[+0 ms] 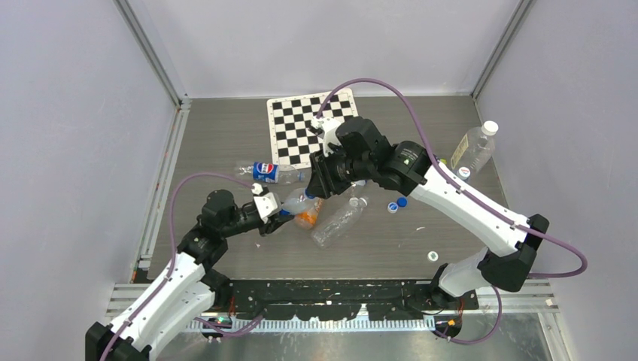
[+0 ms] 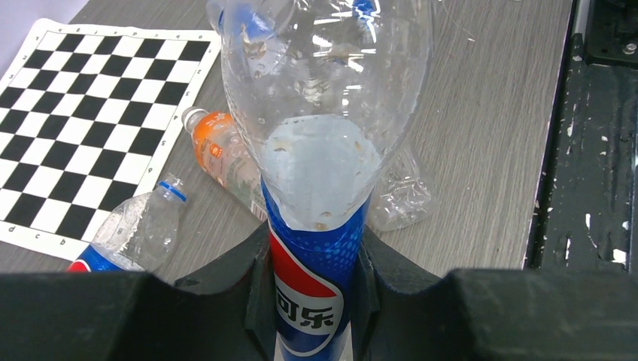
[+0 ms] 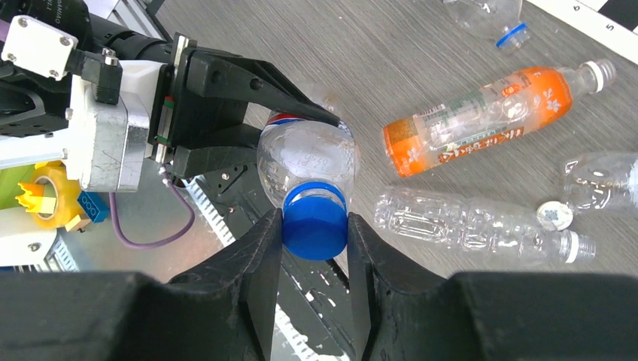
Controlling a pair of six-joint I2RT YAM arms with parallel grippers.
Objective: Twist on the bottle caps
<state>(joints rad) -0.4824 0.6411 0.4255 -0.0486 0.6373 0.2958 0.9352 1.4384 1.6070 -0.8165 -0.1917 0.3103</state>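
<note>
Blue round plastic screw cap [image 3: 314, 229] sits pinched between the two black fingers of the right claw [image 3: 313, 224], which is clamped across its ribbed rim. The cap is at the mouth of a clear, empty, blue-labelled Pepsi bottle [image 2: 323, 113], held above the grey wood-grain table [image 2: 481, 113] between the two arms. The cap looks light, stiff and small. Its ribbed edge is probably the best place to grip, taken across the full width as it is now, since the smooth top would likely slip. How far it is threaded on cannot be told. The cap's flat top faces the right wrist camera, and its axis appears to line up with the bottle neck. The bottle's long axis runs from one claw to the other, with the neck toward the right arm and the base toward the left. The left claw [image 2: 314, 252] is closed on the bottle at its labelled waist. That thin wall probably dents easily and the label may be slick, so a hard twist could turn the bottle in the grip. Farther out on the table lie an orange-labelled bottle [image 3: 481, 120], a clear ribbed bottle [image 3: 466, 226], a loose white cap [image 3: 555, 215] and a black-and-white checkerboard mat [image 2: 75, 113].
</note>
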